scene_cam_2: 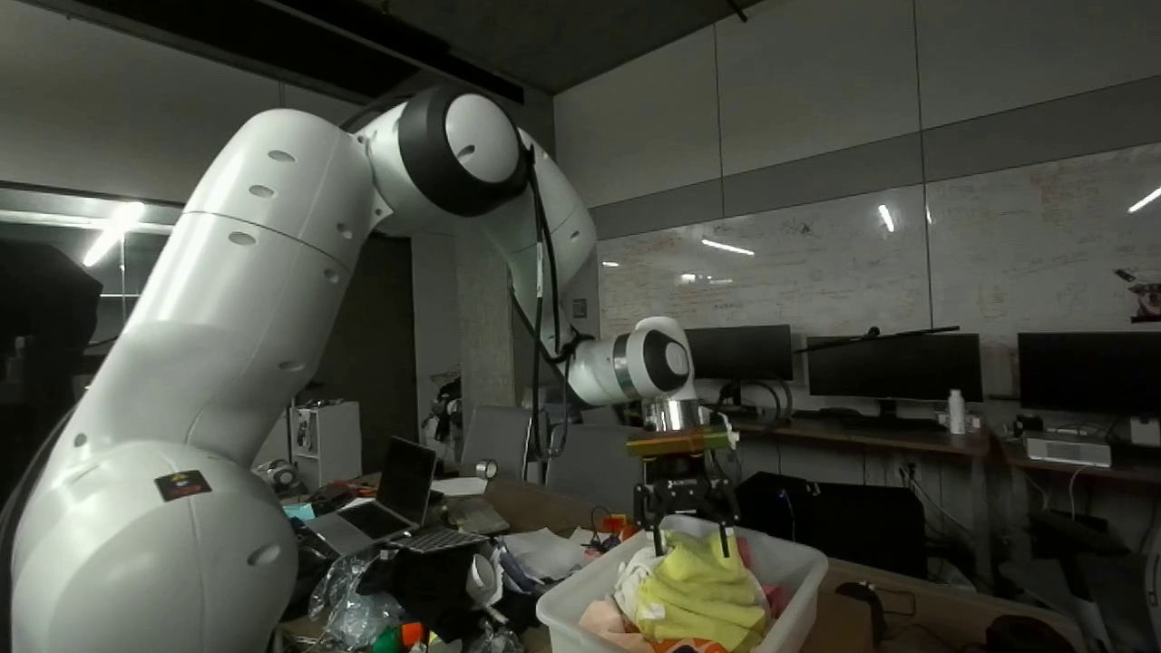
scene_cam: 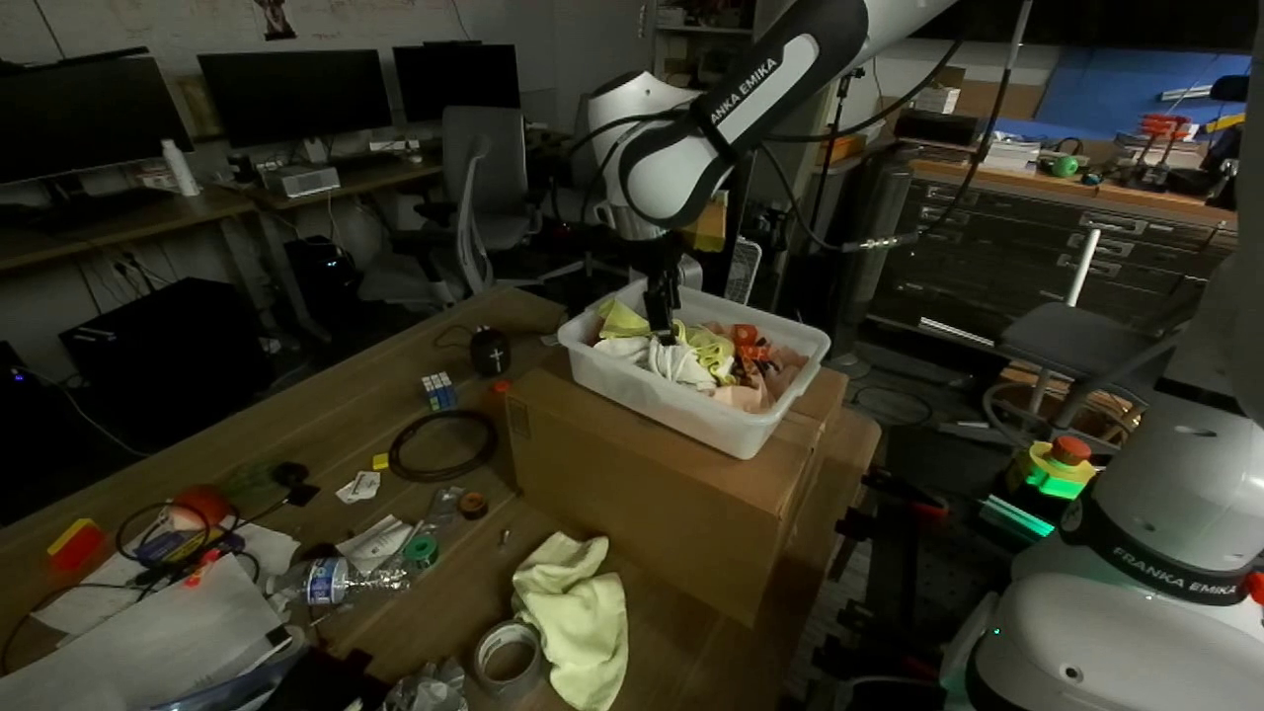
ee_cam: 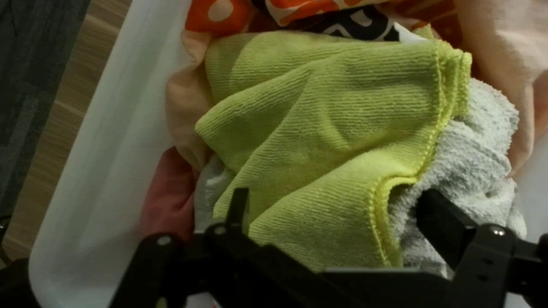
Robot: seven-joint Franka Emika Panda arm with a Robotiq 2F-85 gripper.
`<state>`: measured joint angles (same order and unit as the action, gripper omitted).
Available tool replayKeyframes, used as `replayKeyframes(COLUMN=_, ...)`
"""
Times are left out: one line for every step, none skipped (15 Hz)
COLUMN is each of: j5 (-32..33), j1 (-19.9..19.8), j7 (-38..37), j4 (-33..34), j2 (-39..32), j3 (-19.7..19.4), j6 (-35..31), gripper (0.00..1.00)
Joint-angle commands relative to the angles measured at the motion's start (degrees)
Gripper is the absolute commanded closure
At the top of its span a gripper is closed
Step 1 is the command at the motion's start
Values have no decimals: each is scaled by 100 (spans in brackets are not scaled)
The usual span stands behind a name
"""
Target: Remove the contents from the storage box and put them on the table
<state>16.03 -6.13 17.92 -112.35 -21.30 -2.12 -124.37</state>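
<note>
Down at the storage box (scene_cam: 652,395), the gripper (scene_cam_2: 692,547) has two fingers (ee_cam: 238,209) spread, a fold of one yellow cloth (ee_cam: 321,128) between them; can't tell from here if they touch it. Under it: one pale towel (ee_cam: 475,145), plus more cloths (ee_cam: 501,38) in peach, pink and an orange print, count unclear. Box is on one cardboard box (scene_cam: 652,504). On the table (scene_cam: 351,425): another yellow cloth (scene_cam: 578,622), one grey tape roll (scene_cam: 513,687), one Rubik's cube (scene_cam: 438,391), one clear bottle (scene_cam: 331,581), label too small to read. Three monitors (scene_cam: 294,91) beyond. Arm base (scene_cam: 1175,573) reads FRANKA EMIKA; forearm (scene_cam: 765,84) shows ANKA EMIKA.
</note>
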Motion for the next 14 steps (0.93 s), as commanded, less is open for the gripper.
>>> replayKeyframes(j5=-284, j1=-132, j7=399, j4=159, j2=-155, j3=47, j6=-189, gripper=0)
replayKeyframes(j5=-379, j1=-156, j7=485, j4=167, j2=-189, j3=71, j6=-228, gripper=0)
replayKeyframes(j5=-475, j1=-175, j7=569, j4=194, j2=-239, j3=93, j6=-209, gripper=0)
replayKeyframes(j5=-568, j1=-195, j7=660, j4=229, j2=-288, j3=116, j6=-169, gripper=0)
replayKeyframes(j5=-666, j1=-215, j7=754, j4=257, j2=-340, j3=138, j6=-154, gripper=0)
replayKeyframes(j5=-735, j1=-225, j7=821, j4=288, j2=-390, j3=147, j6=-124, gripper=0)
replayKeyframes(j5=-788, j1=-231, j7=887, j4=318, j2=-436, j3=155, j6=-89, gripper=0)
replayKeyframes(j5=-805, j1=-231, j7=921, j4=325, j2=-471, j3=149, j6=-88, gripper=0)
replayKeyframes(j5=-818, j1=-238, j7=961, j4=340, j2=-510, j3=148, j6=-81, gripper=0)
replayKeyframes(j5=-795, j1=-235, j7=955, j4=360, j2=-550, j3=134, j6=-82, gripper=0)
replayKeyframes(j5=-776, j1=-242, j7=989, j4=356, j2=-565, j3=132, j6=-82, gripper=0)
replayKeyframes(j5=-752, j1=-240, j7=989, j4=363, j2=-587, j3=123, j6=-67, gripper=8)
replayKeyframes(j5=-763, j1=-244, j7=967, j4=376, j2=-608, j3=118, j6=-55, gripper=28)
replayKeyframes(j5=-727, j1=-243, j7=979, j4=367, j2=-610, j3=111, j6=-73, gripper=34)
